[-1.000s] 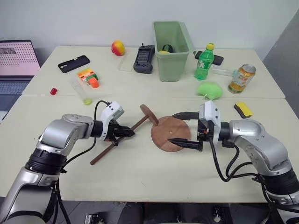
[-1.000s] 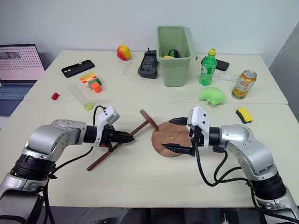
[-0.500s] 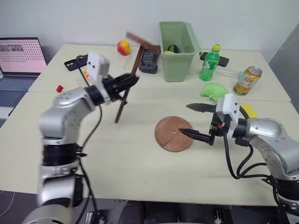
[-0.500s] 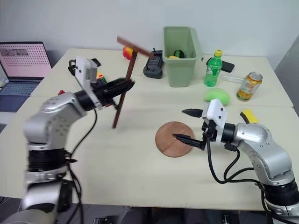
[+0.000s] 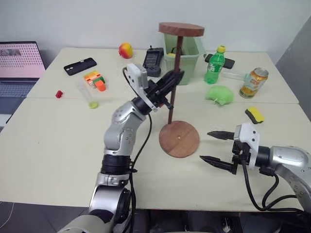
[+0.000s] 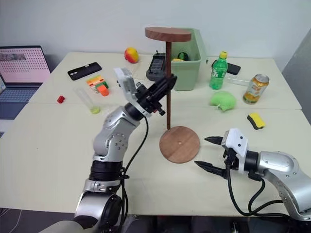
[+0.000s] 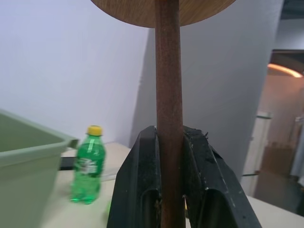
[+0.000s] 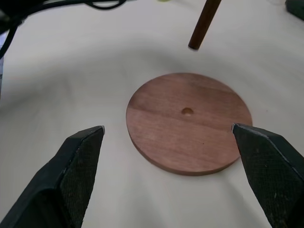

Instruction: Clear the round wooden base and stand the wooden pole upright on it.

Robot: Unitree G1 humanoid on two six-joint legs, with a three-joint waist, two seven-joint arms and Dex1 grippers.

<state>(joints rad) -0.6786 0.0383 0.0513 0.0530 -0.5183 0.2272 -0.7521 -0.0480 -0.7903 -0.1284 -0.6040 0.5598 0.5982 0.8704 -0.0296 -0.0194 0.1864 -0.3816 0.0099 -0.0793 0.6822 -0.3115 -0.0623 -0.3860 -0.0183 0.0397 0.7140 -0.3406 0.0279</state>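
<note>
Pole swung upright above the cleared base

Eye views: the left gripper point(image 5: 167, 83), clamped on the wooden pole point(image 5: 173, 80), has lifted it off the table to vertical, disc end at top centre, lower tip just behind the round wooden base point(image 5: 179, 139) at centre; the right gripper point(image 5: 216, 148), jaws spread and empty, has drawn back to lower right.
Left wrist view: black fingers point(image 7: 137, 190) pinch the shaft.
Right wrist view: base bare, centre hole point(image 8: 187, 111) exposed, so seating the tip likely comes next.

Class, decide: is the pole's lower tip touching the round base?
Apart. The right wrist view shows the wooden pole ending clear of the round wooden base, with bare table between them.
</note>
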